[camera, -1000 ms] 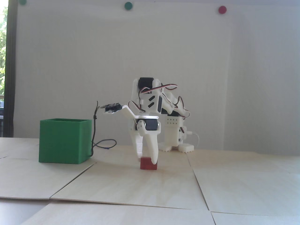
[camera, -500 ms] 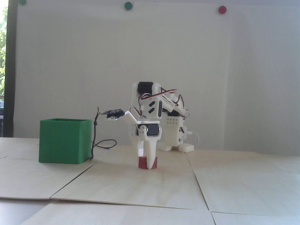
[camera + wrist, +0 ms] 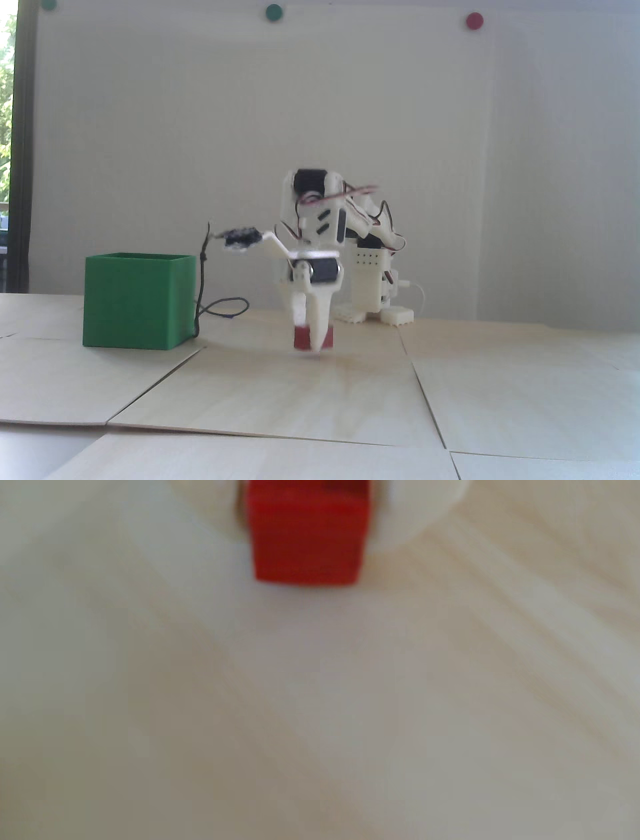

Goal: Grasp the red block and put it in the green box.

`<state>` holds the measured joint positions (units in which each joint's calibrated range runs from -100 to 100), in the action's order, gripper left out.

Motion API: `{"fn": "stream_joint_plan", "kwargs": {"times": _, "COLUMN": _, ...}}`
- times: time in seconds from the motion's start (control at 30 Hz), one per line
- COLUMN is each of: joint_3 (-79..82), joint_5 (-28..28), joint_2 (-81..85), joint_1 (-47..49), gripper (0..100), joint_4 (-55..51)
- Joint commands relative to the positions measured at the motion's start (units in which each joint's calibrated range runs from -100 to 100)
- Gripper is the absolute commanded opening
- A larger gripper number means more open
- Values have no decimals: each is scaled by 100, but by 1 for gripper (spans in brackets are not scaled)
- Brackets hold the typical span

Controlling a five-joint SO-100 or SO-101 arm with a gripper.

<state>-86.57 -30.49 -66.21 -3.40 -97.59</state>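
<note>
The red block (image 3: 301, 339) is between the white fingers of my gripper (image 3: 312, 344), which points straight down near the middle of the table. One finger crosses the block's front in the fixed view. In the blurred wrist view the red block (image 3: 306, 539) fills the gap in my gripper (image 3: 308, 500), with a white finger (image 3: 408, 511) close on each side. The block is at the tabletop or barely above it; I cannot tell which. The green box (image 3: 132, 300) stands on the table to the left of the gripper, open at the top.
A black cable (image 3: 202, 290) hangs from the wrist camera and loops on the table beside the box's right wall. The arm's white base (image 3: 372, 290) stands behind the gripper. The table is made of pale wooden panels (image 3: 300, 390) with seams.
</note>
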Motion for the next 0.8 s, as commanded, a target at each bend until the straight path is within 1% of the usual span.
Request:
{"fn": "stream_joint_plan", "kwargs": {"times": 0.0, "joint_3": -873, "joint_5": 358, "joint_2": 1737, "joint_1": -227, "gripper": 2, "joint_4": -182}}
{"fn": "stream_joint_plan", "kwargs": {"times": 0.1, "joint_3": -881, "joint_5": 477, "joint_2": 2567, "joint_1": -436, "gripper": 2, "joint_4": -182}}
{"fn": "stream_joint_plan", "kwargs": {"times": 0.2, "joint_3": -881, "joint_5": 483, "joint_2": 3222, "joint_1": -725, "gripper": 2, "joint_4": -182}}
{"fn": "stream_joint_plan", "kwargs": {"times": 0.33, "joint_3": -881, "joint_5": 441, "joint_2": 3877, "joint_1": -1497, "gripper": 2, "joint_4": -182}}
{"fn": "stream_joint_plan", "kwargs": {"times": 0.43, "joint_3": -899, "joint_5": 389, "joint_2": 4059, "joint_1": -2020, "gripper": 2, "joint_4": -182}}
{"fn": "stream_joint_plan", "kwargs": {"times": 0.57, "joint_3": -873, "joint_5": 71, "joint_2": 4067, "joint_1": -2543, "gripper": 2, "joint_4": -182}}
{"fn": "stream_joint_plan", "kwargs": {"times": 0.77, "joint_3": -873, "joint_5": -277, "joint_2": 3877, "joint_1": -2808, "gripper": 2, "joint_4": -182}}
